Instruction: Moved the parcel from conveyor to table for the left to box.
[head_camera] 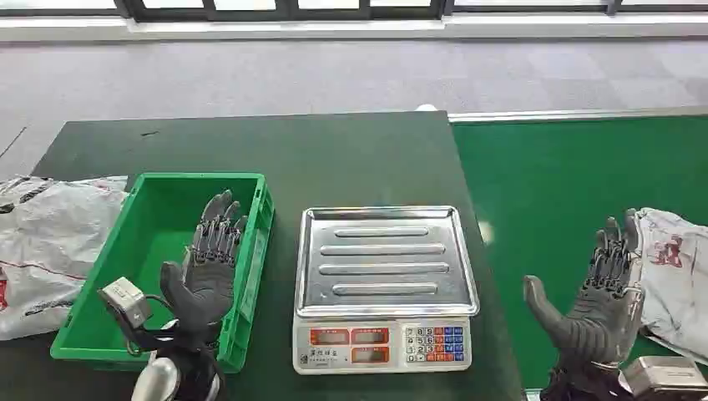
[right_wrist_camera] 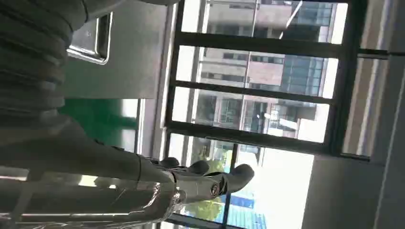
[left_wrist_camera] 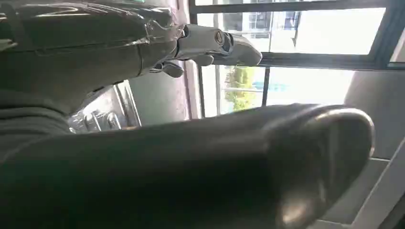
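A white plastic-wrapped parcel with red print lies on the green conveyor belt at the right edge. My right hand stands just left of it, fingers straight and spread, back of the fingers close to the parcel, holding nothing. My left hand hovers over the right part of the empty green crate, palm up and fingers extended, nothing in it. In the left wrist view my thick dark thumb fills the foreground. The right wrist view shows my hand stretched out with its fingers towards the windows.
A silver-topped electronic scale sits on the dark table between crate and belt. Another grey-white parcel bag lies left of the crate. Grey carpet and window frames lie beyond the table.
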